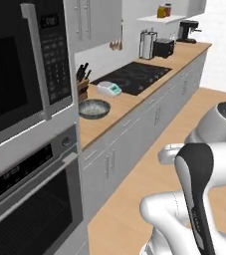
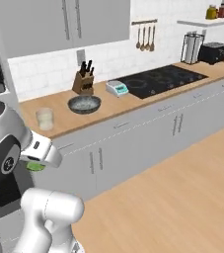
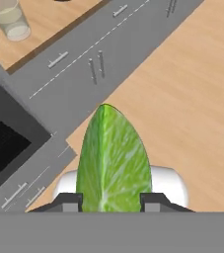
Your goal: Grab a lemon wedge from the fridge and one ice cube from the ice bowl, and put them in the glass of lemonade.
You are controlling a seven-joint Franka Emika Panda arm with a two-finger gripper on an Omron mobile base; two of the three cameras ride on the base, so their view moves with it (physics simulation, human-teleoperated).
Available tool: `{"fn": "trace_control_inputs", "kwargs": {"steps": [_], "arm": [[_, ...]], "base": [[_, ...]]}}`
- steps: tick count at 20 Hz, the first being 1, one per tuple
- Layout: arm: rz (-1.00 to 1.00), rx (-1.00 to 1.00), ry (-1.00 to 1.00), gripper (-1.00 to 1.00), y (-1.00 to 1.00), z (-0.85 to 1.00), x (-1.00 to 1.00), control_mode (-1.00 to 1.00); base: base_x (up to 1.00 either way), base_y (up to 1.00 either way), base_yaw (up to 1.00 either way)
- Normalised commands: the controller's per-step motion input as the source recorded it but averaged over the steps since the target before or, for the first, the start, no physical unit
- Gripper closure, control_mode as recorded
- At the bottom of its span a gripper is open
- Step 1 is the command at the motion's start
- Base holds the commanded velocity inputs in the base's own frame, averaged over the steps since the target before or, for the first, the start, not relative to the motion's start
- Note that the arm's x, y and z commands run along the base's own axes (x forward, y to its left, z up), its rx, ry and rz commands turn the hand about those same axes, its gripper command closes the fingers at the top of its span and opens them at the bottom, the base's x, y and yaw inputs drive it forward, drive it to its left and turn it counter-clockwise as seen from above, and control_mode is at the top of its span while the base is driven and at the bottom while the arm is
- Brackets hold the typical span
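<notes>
A long wooden tabletop [image 2: 133, 106] runs over grey cabinets along a white tiled wall, above a pale wood floor [image 2: 172, 197]. On it stand a black cooktop [image 2: 163, 79], a knife block [image 2: 84, 81], a small white scale [image 2: 117, 88], a dark round ice bowl [image 2: 84, 104] with pale contents, and a clear glass of lemonade [image 2: 45, 118] holding cream-yellow liquid low down. The pincer [image 3: 111, 201] is pinching the lemon wedge [image 3: 112, 158], a glossy green, pale-veined crescent, over the floor near the cabinets, well apart from the glass.
</notes>
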Motion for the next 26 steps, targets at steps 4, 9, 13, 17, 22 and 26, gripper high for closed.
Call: {"fn": "trace_control_inputs", "kwargs": {"steps": [4,9,13,17,22,26], "arm": [[0.00,0.00,0.00,1.00,0.00,0.00,0.00,1.00],[0.00,0.00,0.00,1.00,0.00,0.00,0.00,1.00],[0.00,0.00,0.00,1.00,0.00,0.00,0.00,1.00],[0.00,0.00,0.00,1.00,0.00,0.00,0.00,1.00],[0.00,0.00,0.00,1.00,0.00,0.00,0.00,1.00],[0.00,0.00,0.00,1.00,0.00,0.00,0.00,1.00]], "base": [[1.00,-0.37,0.44],[1.00,-0.58,0.44],[0.97,-0.56,0.43],[0.84,-0.14,0.53],[0.19,-0.01,0.50],[0.26,-0.16,0.35]]}}
